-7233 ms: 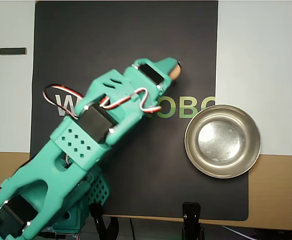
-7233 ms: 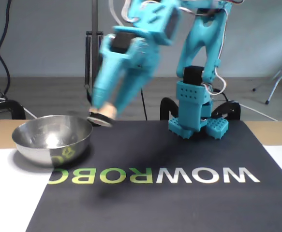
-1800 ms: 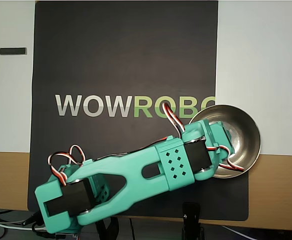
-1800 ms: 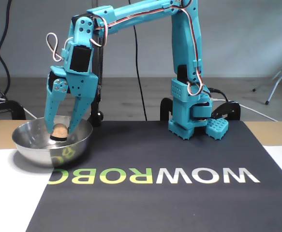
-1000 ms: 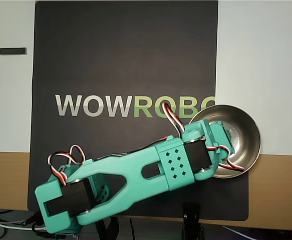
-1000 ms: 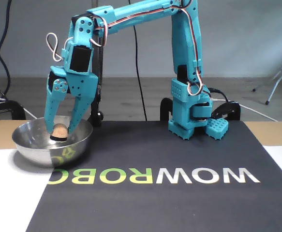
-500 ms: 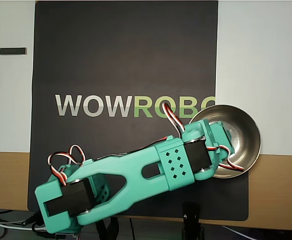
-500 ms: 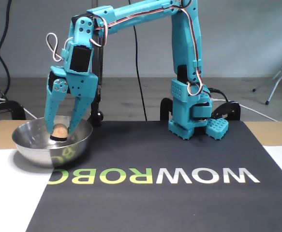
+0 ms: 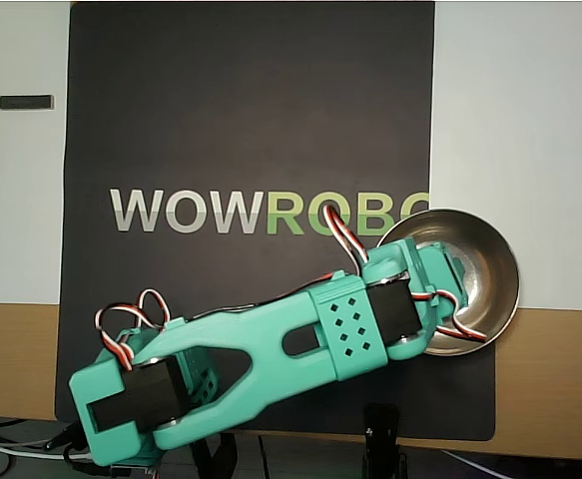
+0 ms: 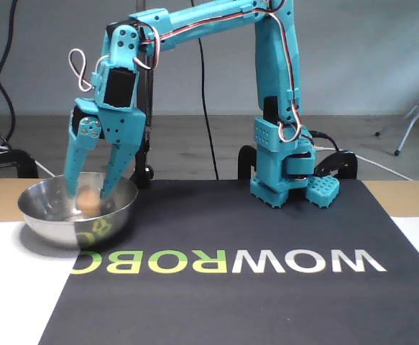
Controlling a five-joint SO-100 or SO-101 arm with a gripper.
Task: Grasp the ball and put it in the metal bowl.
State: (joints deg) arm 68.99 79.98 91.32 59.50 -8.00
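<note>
The metal bowl stands at the left edge of the black mat in the fixed view. In the overhead view it is at the right edge of the mat. My teal gripper hangs over the bowl with its fingers spread, and the tips dip inside the rim. The pale tan ball sits low in the bowl between the fingertips, slightly blurred, and the fingers do not close on it. In the overhead view the gripper covers the bowl's left half and hides the ball.
The black mat has WOWROBO lettering. A small black stick lies on the white surface at the far left in the overhead view. The arm's base stands at the back of the mat, with cables behind it.
</note>
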